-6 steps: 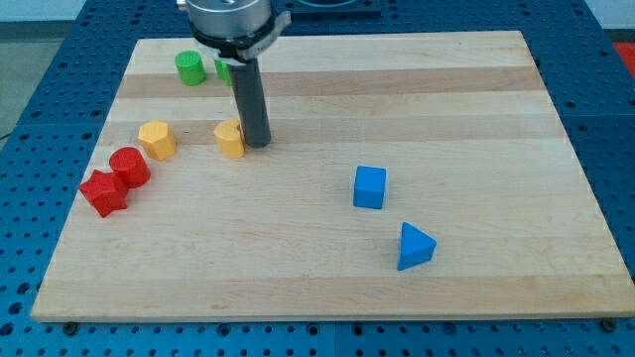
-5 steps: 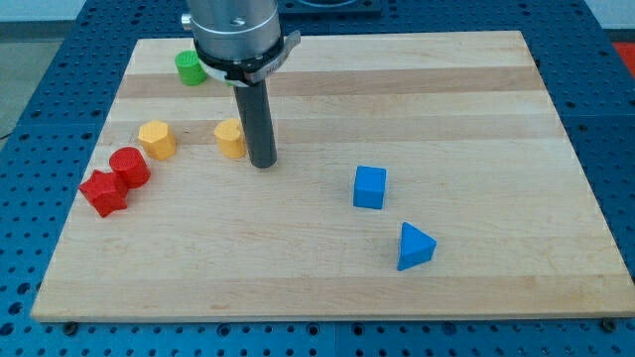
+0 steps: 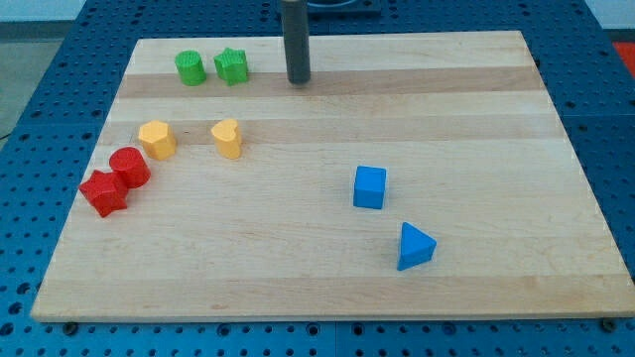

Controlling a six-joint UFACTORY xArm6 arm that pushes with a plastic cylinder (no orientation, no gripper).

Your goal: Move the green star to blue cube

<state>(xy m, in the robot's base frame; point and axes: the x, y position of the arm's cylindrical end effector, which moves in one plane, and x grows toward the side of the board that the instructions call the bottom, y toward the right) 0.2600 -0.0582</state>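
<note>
The green star (image 3: 232,66) sits near the view's top left on the wooden board (image 3: 476,119), touching or nearly touching a green cylinder (image 3: 190,68) on its left. The blue cube (image 3: 369,186) lies right of the board's middle, well below and to the right of the star. My tip (image 3: 298,79) stands at the view's top, a short way to the right of the green star and apart from it. It is far above and left of the blue cube.
A blue triangular block (image 3: 415,246) lies below and right of the cube. A yellow heart-shaped block (image 3: 227,138) and a yellow block (image 3: 157,139) sit at the left. A red cylinder (image 3: 130,166) and a red star (image 3: 103,191) touch at the far left.
My tip has moved from beside the yellow heart-shaped block up and to the right, to the top of the board. The arm's head has left the view, uncovering the green star. No block moved.
</note>
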